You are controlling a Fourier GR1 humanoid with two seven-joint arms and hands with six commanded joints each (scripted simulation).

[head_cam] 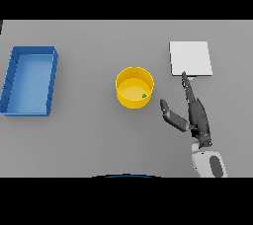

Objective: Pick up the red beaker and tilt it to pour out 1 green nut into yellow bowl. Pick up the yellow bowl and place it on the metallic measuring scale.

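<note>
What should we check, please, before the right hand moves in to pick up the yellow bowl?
1. Green nut is inside the yellow bowl: ok.
2. Right hand is open, thumb spread toward the bowl, holding nothing: ok.
3. Bowl stands upright on the grey table, apart from the hand: ok.
4. Metallic measuring scale has a bare top, ready to receive the bowl: ok.
5. The hand's fingertips reach the scale's near edge; whether they touch it: cannot tell.
6. Red beaker is out of the way: cannot tell, it shows nowhere; only a blue tray lies at the left.
</note>
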